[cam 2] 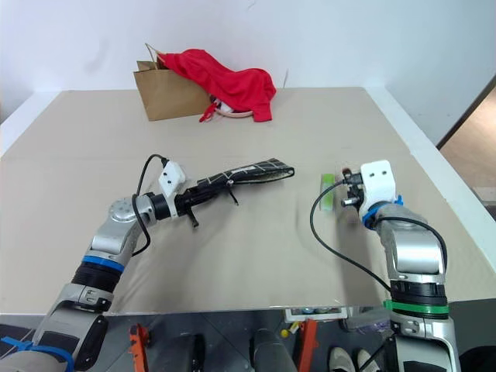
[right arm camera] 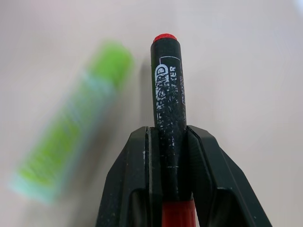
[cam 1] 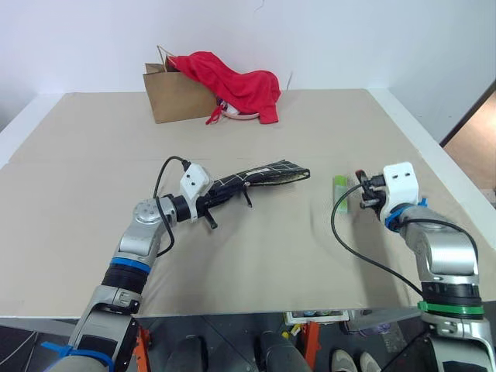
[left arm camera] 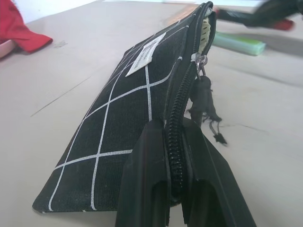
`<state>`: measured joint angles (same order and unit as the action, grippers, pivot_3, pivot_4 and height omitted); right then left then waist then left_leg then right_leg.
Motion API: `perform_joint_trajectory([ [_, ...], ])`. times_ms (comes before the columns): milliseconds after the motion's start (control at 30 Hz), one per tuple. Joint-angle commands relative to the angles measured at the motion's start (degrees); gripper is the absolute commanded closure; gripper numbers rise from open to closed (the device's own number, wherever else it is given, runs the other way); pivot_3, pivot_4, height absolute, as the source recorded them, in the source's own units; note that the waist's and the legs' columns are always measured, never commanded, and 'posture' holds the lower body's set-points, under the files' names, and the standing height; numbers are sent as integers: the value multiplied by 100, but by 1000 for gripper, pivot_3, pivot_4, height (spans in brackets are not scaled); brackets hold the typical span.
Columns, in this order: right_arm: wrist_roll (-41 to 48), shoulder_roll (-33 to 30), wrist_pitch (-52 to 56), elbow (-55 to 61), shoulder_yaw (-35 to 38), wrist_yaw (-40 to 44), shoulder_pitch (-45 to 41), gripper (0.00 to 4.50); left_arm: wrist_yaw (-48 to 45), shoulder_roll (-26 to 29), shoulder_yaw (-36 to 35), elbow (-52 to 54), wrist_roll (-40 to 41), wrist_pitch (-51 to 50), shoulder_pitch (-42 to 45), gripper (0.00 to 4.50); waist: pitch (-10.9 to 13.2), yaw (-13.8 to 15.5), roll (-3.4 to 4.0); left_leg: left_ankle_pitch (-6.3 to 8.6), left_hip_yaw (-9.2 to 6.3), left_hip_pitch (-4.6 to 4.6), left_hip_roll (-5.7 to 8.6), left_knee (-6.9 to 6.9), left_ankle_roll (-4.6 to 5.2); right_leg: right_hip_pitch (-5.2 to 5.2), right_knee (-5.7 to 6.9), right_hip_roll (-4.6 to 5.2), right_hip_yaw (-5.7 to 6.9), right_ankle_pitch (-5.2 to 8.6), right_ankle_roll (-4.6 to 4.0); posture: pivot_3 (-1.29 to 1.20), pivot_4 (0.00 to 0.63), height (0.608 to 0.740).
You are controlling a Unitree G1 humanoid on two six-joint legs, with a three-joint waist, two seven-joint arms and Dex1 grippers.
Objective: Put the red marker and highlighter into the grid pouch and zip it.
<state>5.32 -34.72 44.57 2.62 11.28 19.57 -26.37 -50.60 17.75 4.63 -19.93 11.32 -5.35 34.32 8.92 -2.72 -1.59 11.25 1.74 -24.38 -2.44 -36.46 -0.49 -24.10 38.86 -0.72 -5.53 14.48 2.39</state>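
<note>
**Materials and finishes on your table**

You have a matt beige table point(cam 1: 310, 256), smooth. The grid pouch point(left arm camera: 123, 113) is woven black cloth with a plastic-toothed zipper. The red marker point(right arm camera: 169, 99) has a glossy plastic black part with worn white print. The highlighter point(right arm camera: 75, 127) looks like smooth plastic. At 12 o'clock, a brown paper bag point(cam 1: 174, 97) sits under soft red cloth point(cam 1: 232, 81).

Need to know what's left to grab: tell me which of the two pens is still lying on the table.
The light-green highlighter. It lies loose on the table; the red marker is clamped in the right gripper.
</note>
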Motion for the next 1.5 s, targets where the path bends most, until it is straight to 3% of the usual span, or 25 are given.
perform_joint_trajectory([
  [33,-27,-569,-1245,274,-2,590,-349,3988,-85,68,-101,79,121,5,44,4500,1,1,2,0,1,0,1,0,0,0,0,1,-1,0,1,0,150,740],
  [200,460,-1492,-2347,1182,-502,2589,73,3988,-175,74,-87,154,171,-22,19,4500,1,1,-1,4,-5,0,-2,5,6,2,-7,-2,6,5,2,0,150,740],
  [300,411,-1901,-2623,1410,-773,3200,287,3988,-178,69,-97,165,182,-21,30,4500,3,6,-3,7,-11,0,-5,4,8,7,-8,-4,13,8,-2,0,150,740],
  [1133,-1383,-1573,-4034,-46,-2373,3360,-838,3988,-516,52,227,598,199,-132,-10,4500,5,20,-5,2,-1,5,-4,-5,-1,6,-6,0,6,1,-4,0,150,740],
  [1500,-2047,-25,-4832,-359,-3531,3436,-1756,3988,-572,79,250,626,233,-211,25,4500,5,21,-5,1,-5,4,-12,-5,-2,1,5,-8,11,-11,-35,0,150,740],
])
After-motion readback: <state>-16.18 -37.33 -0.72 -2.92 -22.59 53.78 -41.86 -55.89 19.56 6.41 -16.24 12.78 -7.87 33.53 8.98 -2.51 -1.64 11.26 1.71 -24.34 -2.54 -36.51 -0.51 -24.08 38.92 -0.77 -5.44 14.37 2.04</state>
